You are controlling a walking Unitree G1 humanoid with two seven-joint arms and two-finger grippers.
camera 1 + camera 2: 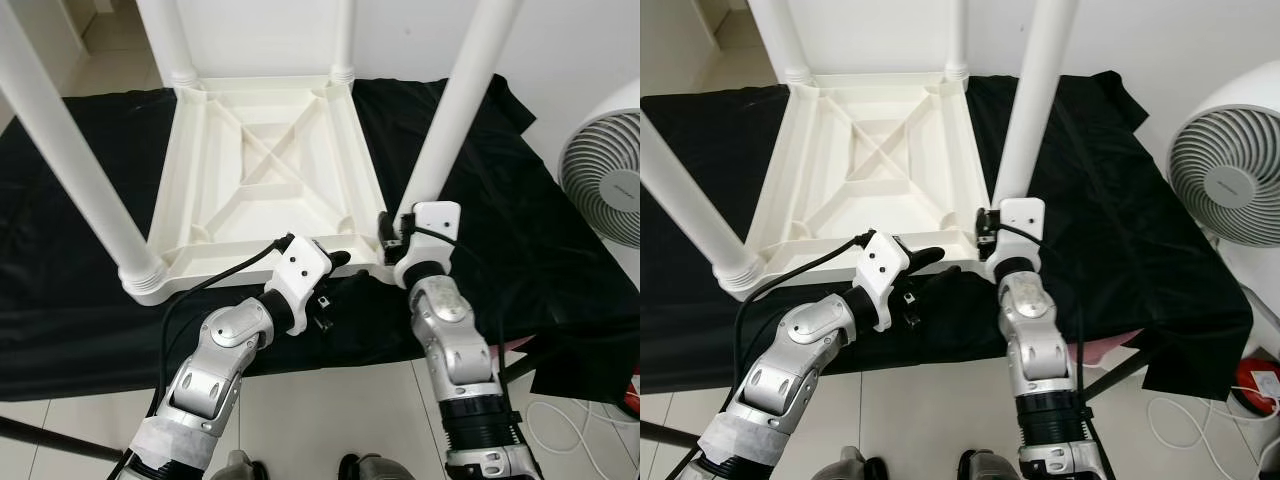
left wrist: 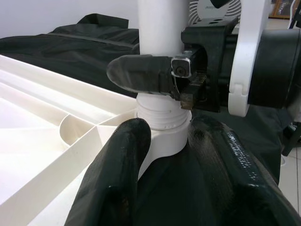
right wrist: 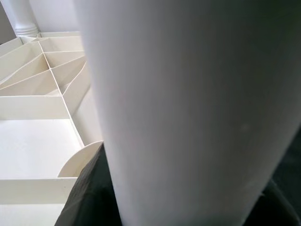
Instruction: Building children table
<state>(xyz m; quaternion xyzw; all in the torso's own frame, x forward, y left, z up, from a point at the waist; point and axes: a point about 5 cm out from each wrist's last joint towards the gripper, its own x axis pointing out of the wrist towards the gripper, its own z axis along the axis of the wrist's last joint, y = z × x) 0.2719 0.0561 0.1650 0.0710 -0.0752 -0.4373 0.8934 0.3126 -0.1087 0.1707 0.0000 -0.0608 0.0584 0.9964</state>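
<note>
Right fingers (image 2: 146, 74) round table leg (image 1: 452, 120) (near corner)

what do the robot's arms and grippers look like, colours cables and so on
Both arms are silver metal in rounded jointed segments. Each ends in a white wrist block, on the left gripper and the right gripper, carrying long black fingers. A black cable loops off the left arm; black ribbed bands ring the right arm.

Legs (image 1: 455, 110) cut off by the top edge; fan (image 1: 605, 175) cropped at right; right claw (image 2: 155, 77) fingertip hidden behind leg.
</note>
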